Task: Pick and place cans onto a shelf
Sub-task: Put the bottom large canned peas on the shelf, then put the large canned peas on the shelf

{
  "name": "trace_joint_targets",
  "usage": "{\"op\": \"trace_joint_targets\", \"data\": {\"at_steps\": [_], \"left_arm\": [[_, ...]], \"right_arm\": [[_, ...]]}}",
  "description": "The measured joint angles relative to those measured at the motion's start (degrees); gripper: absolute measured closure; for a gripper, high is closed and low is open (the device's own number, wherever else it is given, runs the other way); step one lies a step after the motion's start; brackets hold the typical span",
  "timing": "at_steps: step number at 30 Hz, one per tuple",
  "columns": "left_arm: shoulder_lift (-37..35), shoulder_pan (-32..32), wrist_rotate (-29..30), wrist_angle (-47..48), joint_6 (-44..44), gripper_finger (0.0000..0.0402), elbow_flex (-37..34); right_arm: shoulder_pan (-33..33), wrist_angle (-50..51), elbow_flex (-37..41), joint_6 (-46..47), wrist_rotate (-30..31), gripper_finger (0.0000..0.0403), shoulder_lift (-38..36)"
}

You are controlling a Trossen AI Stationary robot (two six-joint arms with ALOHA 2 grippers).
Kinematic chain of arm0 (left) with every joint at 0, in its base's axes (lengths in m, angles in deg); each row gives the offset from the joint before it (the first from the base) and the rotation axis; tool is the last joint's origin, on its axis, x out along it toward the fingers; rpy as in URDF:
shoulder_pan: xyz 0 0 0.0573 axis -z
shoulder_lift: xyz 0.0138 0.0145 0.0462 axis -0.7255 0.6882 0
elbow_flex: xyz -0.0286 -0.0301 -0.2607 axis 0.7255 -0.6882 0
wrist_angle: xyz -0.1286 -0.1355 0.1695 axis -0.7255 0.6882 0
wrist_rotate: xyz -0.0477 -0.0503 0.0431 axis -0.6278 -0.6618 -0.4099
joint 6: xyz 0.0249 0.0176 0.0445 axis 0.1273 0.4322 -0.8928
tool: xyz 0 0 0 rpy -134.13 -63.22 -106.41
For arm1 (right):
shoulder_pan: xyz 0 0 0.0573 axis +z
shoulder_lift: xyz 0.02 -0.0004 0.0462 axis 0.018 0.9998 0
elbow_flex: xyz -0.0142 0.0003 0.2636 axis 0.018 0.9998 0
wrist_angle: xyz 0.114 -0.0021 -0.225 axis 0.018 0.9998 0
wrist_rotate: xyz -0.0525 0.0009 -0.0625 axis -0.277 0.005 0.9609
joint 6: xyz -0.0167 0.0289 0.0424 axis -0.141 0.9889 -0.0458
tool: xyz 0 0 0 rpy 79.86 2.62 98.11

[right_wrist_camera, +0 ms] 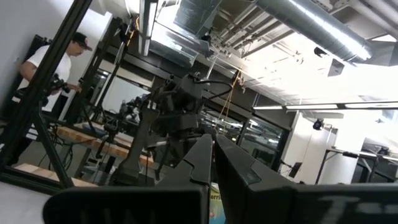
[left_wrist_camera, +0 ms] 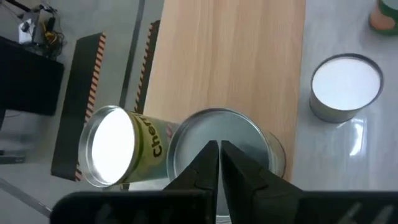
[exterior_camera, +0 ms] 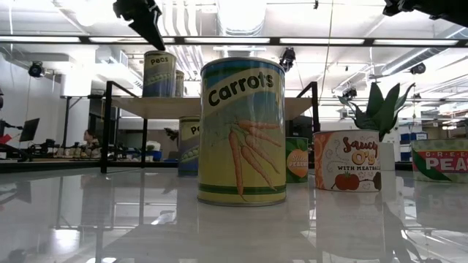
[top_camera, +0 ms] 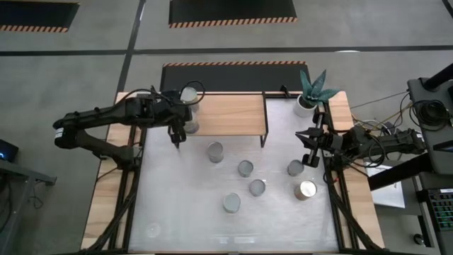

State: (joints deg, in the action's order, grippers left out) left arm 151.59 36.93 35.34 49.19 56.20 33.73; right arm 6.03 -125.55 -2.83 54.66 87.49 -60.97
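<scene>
On the white surface (top_camera: pixel 177 212), 6 cans stand apart in the open area: nearest the front edge, one can (top_camera: pixel 231 203), then the shiny-lidded can (top_camera: pixel 306 190), and 4 more behind them. The right end effector (top_camera: pixel 307 147), fingers pressed together, hovers beside the right edge near the plant pot (top_camera: pixel 304 106). Farther back, the left end effector (top_camera: pixel 175 137), fingers pressed together and holding nothing, hangs at the shelf (top_camera: pixel 226 115), directly above a can (left_wrist_camera: pixel 217 140) standing on its left end. 1 more can (top_camera: pixel 188 95) stands on the shelf top beyond.
</scene>
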Motion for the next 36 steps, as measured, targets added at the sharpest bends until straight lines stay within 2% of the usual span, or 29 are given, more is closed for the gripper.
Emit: {"op": "trace_joint_targets", "data": {"at_steps": [5,8,11,18,23,31,36], "left_arm": [[-0.24,1.34,0.72,-2.53,2.33,0.0402,1.67],[-0.31,5.23,-1.73,-5.80,3.69,0.0402,1.92],[0.13,10.81,-1.58,-7.55,5.59,0.0402,1.50],[5.23,23.73,0.02,-7.78,16.30,0.0402,1.46],[11.84,29.80,4.25,-7.89,20.25,0.0402,1.41],[22.16,31.20,5.16,-8.03,22.43,0.0402,1.39],[26.17,30.09,8.05,-7.61,22.21,0.0402,1.37]], "right_arm": [[0.00,0.04,0.00,0.10,0.00,0.0394,0.00],[0.00,0.09,0.00,0.50,0.01,0.0394,0.00],[0.00,0.11,-0.02,1.44,0.02,0.0394,0.00],[0.55,11.39,-7.22,5.62,-1.93,0.0394,3.76],[3.23,19.76,-13.27,7.64,-3.18,0.0394,7.42],[9.08,22.95,-16.25,6.41,-2.97,0.0394,9.16],[10.40,24.93,-17.29,5.52,-2.51,0.0394,8.51]]}}
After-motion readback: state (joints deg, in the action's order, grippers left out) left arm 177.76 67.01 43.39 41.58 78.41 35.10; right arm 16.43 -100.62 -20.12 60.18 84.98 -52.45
